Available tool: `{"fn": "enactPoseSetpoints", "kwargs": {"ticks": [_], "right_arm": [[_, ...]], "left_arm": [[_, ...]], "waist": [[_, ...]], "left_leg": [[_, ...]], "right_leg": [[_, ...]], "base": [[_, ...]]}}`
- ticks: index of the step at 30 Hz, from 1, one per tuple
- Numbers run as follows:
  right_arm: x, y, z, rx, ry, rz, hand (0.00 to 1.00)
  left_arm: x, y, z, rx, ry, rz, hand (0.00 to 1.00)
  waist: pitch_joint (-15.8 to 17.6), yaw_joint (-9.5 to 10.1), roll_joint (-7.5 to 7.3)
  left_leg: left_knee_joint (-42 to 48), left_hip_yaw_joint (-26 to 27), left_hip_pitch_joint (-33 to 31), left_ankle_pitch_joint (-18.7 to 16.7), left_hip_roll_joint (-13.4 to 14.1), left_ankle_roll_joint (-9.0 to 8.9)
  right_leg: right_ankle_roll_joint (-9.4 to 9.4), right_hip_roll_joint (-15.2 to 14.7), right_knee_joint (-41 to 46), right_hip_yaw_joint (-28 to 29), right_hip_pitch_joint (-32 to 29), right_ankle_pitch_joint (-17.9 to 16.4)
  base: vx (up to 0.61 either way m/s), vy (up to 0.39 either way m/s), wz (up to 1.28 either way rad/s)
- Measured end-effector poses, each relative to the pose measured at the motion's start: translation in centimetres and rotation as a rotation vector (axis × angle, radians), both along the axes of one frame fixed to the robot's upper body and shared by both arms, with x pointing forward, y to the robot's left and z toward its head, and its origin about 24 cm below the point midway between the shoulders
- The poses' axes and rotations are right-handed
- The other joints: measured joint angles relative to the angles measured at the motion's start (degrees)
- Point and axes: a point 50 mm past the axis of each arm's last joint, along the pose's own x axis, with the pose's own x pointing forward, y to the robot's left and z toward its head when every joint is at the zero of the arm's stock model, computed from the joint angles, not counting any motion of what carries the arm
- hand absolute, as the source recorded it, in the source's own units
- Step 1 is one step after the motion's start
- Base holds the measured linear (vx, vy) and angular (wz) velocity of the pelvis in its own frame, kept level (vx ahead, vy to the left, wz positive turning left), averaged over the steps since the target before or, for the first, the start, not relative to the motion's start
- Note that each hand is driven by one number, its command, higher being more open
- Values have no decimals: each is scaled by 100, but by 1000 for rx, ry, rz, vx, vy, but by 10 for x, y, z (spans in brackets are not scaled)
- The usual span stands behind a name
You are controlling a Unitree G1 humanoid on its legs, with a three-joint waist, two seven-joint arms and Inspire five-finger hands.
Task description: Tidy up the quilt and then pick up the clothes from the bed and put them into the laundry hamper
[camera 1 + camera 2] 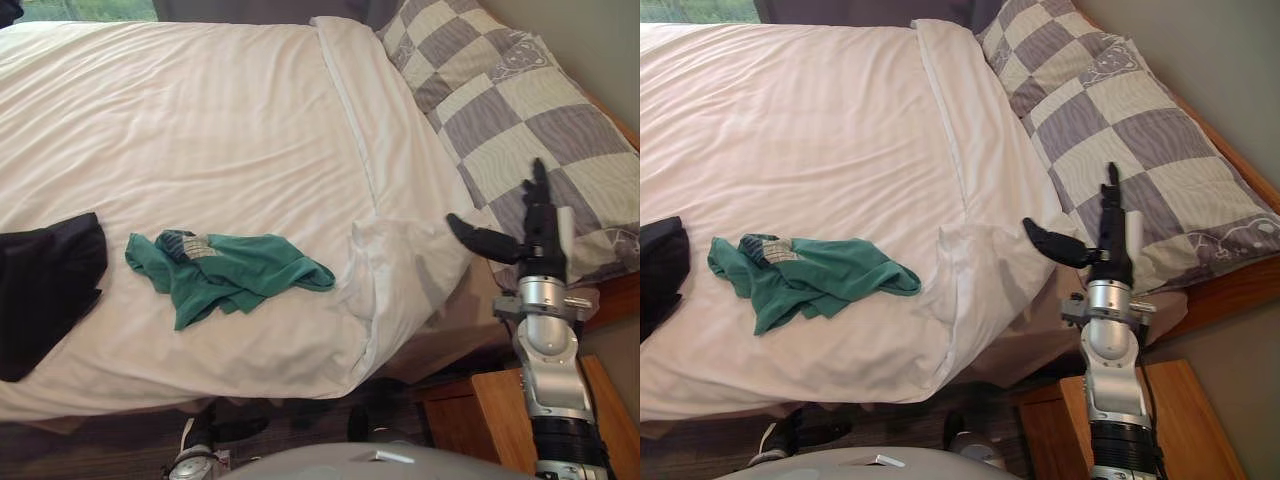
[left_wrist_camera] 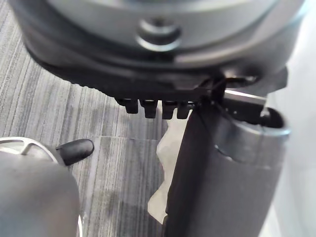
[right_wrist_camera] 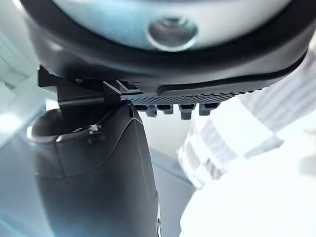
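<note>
A white quilt [image 1: 200,130] lies spread over the bed, its near right corner [image 1: 395,265] folded and rumpled. On it, close to the near edge, lies a crumpled green garment [image 1: 225,272], and a black garment [image 1: 45,285] rests at the left edge. My right hand [image 1: 535,225] hovers open at the bed's right side, fingers straight over the checked pillow [image 1: 520,120], thumb pointing toward the rumpled corner, holding nothing. My left hand [image 2: 148,74] hangs low over the grey floor [image 2: 59,118], open and holding nothing.
The grey-and-cream checked pillow lies along the right side of the bed at the head end. A wooden nightstand [image 1: 500,410] stands under my right arm beside the wooden bed frame [image 1: 1240,285]. A window [image 1: 85,8] is at the far left.
</note>
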Motion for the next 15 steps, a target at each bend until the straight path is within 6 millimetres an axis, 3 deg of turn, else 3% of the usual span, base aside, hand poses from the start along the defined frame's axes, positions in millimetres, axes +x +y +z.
{"fn": "enactPoseSetpoints", "kwargs": {"ticks": [8,15], "right_arm": [[14,32,-12,-4,57,141,100],[34,21,-39,-22,201,80,100]], "left_arm": [[4,7,2,24,-8,-15,100],[24,4,6,38,-51,-59,100]], "waist": [[239,172,-103],[639,303,-43]], "left_leg": [[-2,-182,-325,140,-128,102],[-81,-447,-778,365,-284,238]], "right_leg": [[-12,-93,-78,-96,-198,172],[-12,-237,-82,-283,-550,349]], "base": [[-86,-20,9],[-77,-16,19]]}}
